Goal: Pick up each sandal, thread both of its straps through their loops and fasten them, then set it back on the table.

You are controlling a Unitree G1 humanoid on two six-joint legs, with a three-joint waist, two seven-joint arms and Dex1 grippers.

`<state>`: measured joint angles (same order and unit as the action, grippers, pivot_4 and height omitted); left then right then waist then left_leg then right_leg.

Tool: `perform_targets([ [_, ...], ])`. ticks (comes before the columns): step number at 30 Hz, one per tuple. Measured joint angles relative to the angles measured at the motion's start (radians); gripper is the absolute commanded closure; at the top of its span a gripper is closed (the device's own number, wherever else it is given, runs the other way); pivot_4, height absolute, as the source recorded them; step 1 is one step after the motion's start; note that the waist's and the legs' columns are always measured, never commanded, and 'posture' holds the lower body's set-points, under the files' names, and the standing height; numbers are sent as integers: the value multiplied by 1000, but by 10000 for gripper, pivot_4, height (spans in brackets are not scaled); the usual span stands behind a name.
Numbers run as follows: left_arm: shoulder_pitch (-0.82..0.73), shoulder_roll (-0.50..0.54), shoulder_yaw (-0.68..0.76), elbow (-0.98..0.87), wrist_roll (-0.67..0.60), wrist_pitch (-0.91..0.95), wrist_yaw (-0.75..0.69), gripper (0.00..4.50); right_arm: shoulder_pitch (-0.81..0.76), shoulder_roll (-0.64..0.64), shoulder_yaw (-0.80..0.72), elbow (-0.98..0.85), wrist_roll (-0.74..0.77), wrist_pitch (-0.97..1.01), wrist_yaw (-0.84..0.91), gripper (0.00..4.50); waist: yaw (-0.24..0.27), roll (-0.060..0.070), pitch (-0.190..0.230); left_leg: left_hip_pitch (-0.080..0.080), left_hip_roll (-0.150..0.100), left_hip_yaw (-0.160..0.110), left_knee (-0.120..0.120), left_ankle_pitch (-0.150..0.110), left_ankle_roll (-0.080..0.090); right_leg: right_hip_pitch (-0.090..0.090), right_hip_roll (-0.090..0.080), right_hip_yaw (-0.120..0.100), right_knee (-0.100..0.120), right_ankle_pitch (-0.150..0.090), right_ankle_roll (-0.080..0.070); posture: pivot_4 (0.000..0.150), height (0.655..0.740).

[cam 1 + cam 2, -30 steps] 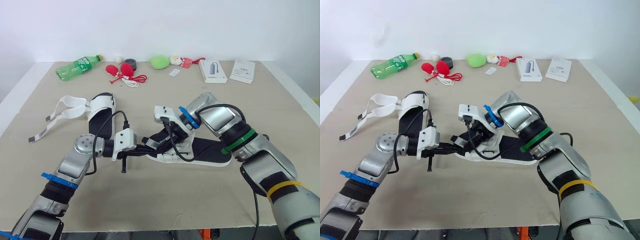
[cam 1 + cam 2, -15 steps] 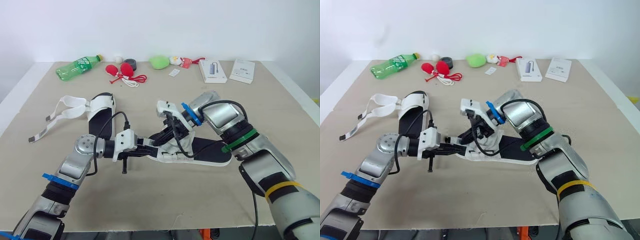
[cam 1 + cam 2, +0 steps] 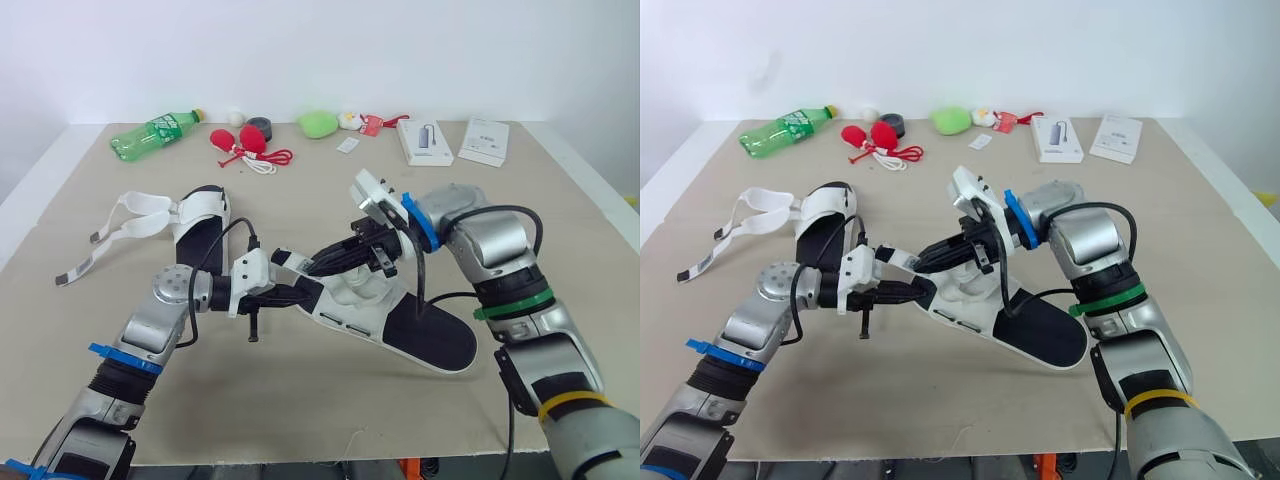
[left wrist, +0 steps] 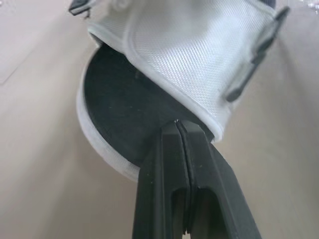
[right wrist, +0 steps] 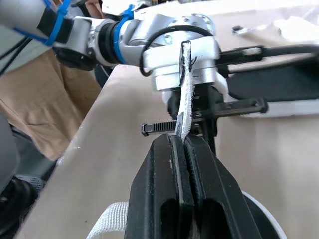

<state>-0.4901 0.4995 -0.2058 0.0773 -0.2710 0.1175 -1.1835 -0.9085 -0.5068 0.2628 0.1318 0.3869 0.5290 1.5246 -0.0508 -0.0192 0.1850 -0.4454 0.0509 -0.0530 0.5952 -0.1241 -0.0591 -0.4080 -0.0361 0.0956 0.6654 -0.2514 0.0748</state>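
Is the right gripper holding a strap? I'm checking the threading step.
Yes, the right gripper is shut on a thin white strap that sticks out beyond it.

The sandal point(image 3: 385, 315) has a white upper of finely textured woven mesh cloth. Under it lies a matt black footbed, edged by a smooth white sole rim. Its strap point(image 5: 185, 99) is white woven webbing. The jaws of the left gripper point(image 4: 177, 124) and of the right gripper point(image 5: 183, 139) look like matt black plastic with smooth faces. The counter point(image 3: 330, 400) is matt beige and faintly grained. The bottle point(image 3: 155, 132) is glossy, clear green plastic. The box point(image 3: 425, 142) looks like smooth white card.
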Motion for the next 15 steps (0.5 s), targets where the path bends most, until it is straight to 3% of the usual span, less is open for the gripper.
perform_targets([
  [5, -32, -8, 5, 16, -14, 0, -18, 45000, 28, 18, 1, 37, -58, -249, -7, 44320, 0, 0, 0, 0, 0, 0, 0, 0, 0, 0, 1, 0, 0, 0, 0, 1500, 7400],
  [10, -40, 10, -5, 16, -10, 3, -56, 45000, 30, 52, 15, 196, -144, -523, -4, 44320, 0, 0, 0, 0, 0, 0, 0, 0, 0, 0, 1, 0, 0, 0, 0, 1500, 7400],
  [15, -24, 18, -34, 10, 25, 1, -52, 45000, 24, 85, 15, 279, -156, -648, 4, 44320, 0, 0, 0, 0, 0, 0, 0, 0, 0, 1, 1, 0, 0, 0, 0, 1500, 7400],
])
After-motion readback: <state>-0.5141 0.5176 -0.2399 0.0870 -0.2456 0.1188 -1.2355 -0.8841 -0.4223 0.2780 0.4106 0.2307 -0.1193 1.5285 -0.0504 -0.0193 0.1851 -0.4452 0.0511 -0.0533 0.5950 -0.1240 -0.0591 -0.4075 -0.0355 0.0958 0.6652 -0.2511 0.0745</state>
